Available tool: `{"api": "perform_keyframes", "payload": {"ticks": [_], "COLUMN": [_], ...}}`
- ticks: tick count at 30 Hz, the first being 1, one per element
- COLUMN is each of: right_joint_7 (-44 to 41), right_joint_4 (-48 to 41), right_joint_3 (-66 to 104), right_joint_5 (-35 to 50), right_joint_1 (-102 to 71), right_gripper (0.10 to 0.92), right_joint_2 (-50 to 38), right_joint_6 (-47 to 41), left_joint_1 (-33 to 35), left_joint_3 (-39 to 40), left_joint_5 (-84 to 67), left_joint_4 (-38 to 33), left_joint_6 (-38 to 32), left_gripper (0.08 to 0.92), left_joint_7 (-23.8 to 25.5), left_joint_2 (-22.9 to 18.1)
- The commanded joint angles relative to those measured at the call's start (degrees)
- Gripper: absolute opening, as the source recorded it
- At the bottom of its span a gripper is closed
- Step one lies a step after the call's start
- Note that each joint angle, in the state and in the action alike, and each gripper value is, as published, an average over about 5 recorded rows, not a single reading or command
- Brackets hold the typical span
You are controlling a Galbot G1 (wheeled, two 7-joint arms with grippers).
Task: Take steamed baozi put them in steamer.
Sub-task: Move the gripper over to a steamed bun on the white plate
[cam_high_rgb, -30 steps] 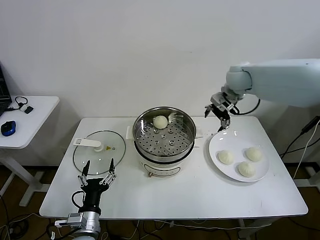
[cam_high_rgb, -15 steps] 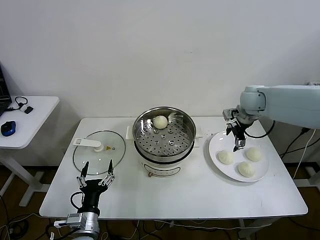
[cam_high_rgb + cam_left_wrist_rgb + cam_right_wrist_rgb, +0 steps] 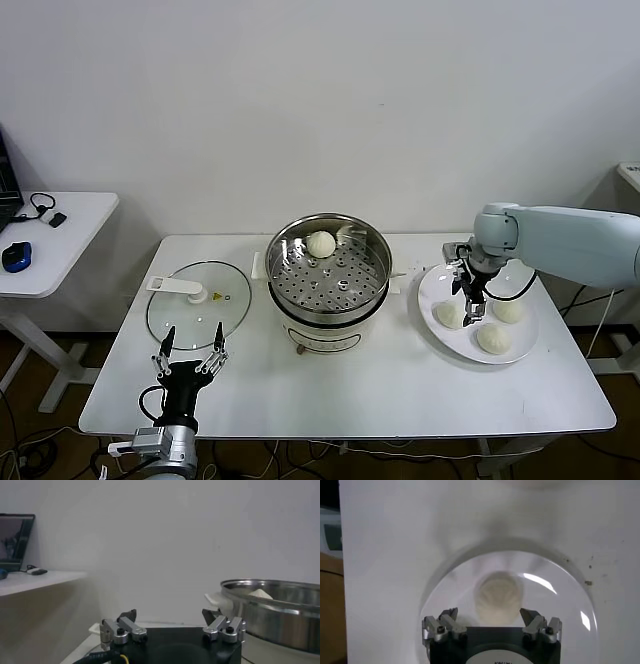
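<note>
Steel round steamer [image 3: 328,272] on the worktop holds one cream-white baozi [image 3: 321,243]; right gripper [image 3: 471,305] has dropped from above to the white plate [image 3: 432,322], left gripper [image 3: 190,343] parked. Right wrist view: fingers [image 3: 441,625] spread around a plated bun [image 3: 499,596], not touching, so the next pick is imminent.

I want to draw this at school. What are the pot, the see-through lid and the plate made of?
The round shiny silver steamer pot looks like polished steel: it mirrors the light, and its tray has punched holes. Its white base may be plastic. The flat clear round lid seems to be glass, since the table shows through. The white round plate looks like glossy ceramic, perhaps plastic.
</note>
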Motion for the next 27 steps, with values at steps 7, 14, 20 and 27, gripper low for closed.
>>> {"api": "perform_keyframes", "payload": {"ticks": [7, 14, 20, 27], "right_joint_7": [-0.8, -0.9, -1.1, -1.3], "right_joint_4": [-8.5, -9.3, -9.4, -8.9], "right_joint_3": [7.7, 8.7, 8.8, 8.5], "right_joint_5": [-3.6, -4.4, -4.6, -5.0], "right_joint_1": [-8.1, -8.6, -8.8, -8.8], "right_gripper": [0.823, 0.823, 0.823, 0.822], "right_joint_2": [0.6, 1.2, 2.0, 2.3], "right_joint_6": [3.2, 3.4, 3.2, 2.9], "left_joint_1": [0.0, 0.0, 0.1, 0.1], "left_joint_3": [0.0, 0.1, 0.1, -0.2], "left_joint_5": [0.5, 0.5, 0.5, 0.4], "left_joint_4": [0.4, 0.2, 0.1, 0.0], "left_joint_6": [-0.2, -0.2, -0.2, -0.1], "left_gripper": [0.823, 0.823, 0.823, 0.823], "left_joint_7": [0.0, 0.0, 0.0, 0.0], "left_joint_2": [-1.6, -1.7, -1.7, -1.6]}}
